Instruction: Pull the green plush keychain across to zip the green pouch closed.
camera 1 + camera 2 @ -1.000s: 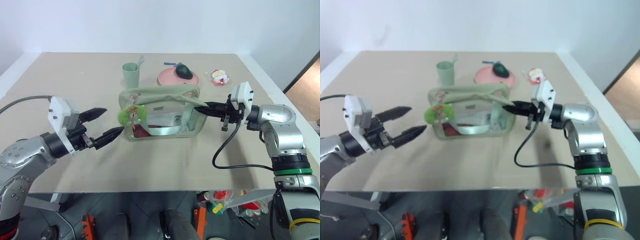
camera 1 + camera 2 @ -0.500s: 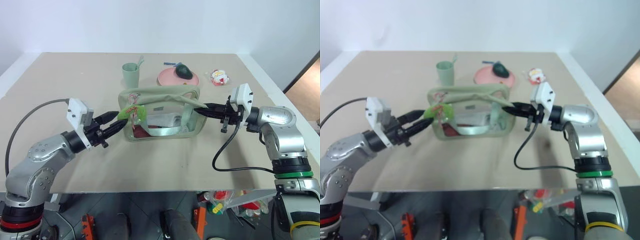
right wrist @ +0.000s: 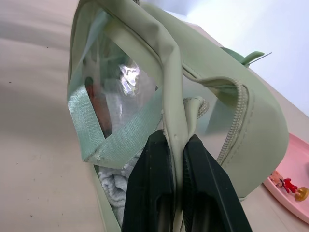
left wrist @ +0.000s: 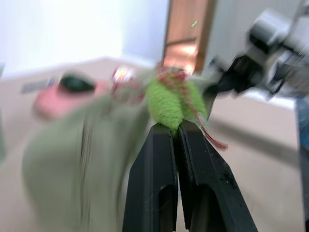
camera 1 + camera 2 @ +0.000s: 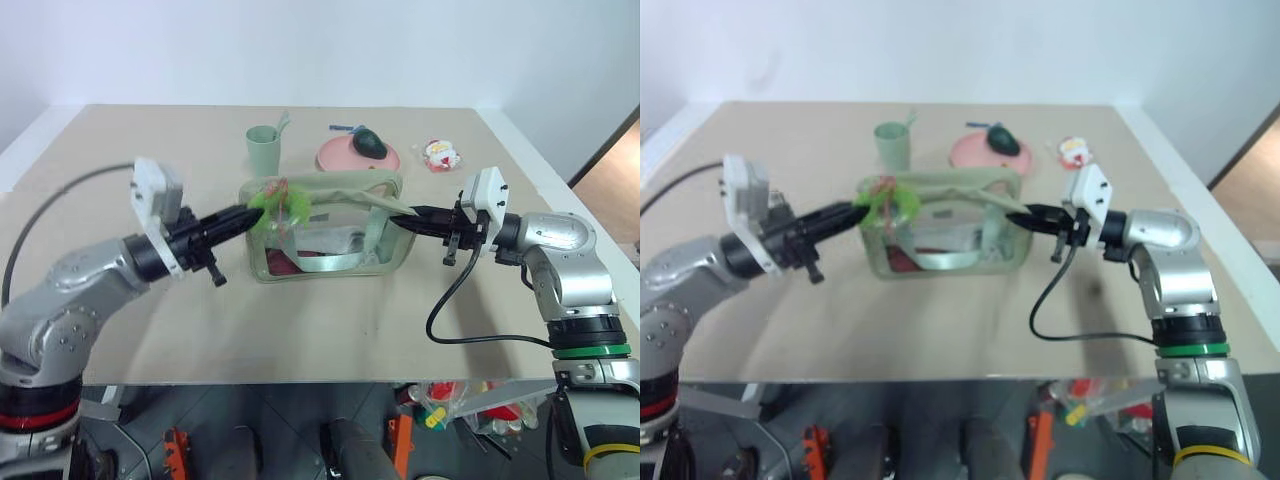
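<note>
The green pouch (image 5: 330,235) stands in the middle of the table, its clear window facing me and its top zipper open. At its top left corner sits the green plush keychain (image 5: 273,203), a fuzzy lime ring with pink and red bits. My left gripper (image 5: 250,214) is shut on the keychain; the left wrist view shows the plush (image 4: 169,100) pinched between the fingertips. My right gripper (image 5: 403,217) is shut on the fabric edge (image 3: 175,126) at the pouch's right end, holding it up.
Behind the pouch stand a pale green cup (image 5: 262,146), a pink plate (image 5: 343,157) with a dark green avocado-like toy (image 5: 368,143), and a small red-and-white toy (image 5: 438,154). A black cable (image 5: 455,310) hangs from my right wrist. The table's front edge (image 5: 300,381) is near.
My left gripper came in from the left, closed on the keychain and lifted it a little at the pouch's top left corner. The right gripper stayed put.
</note>
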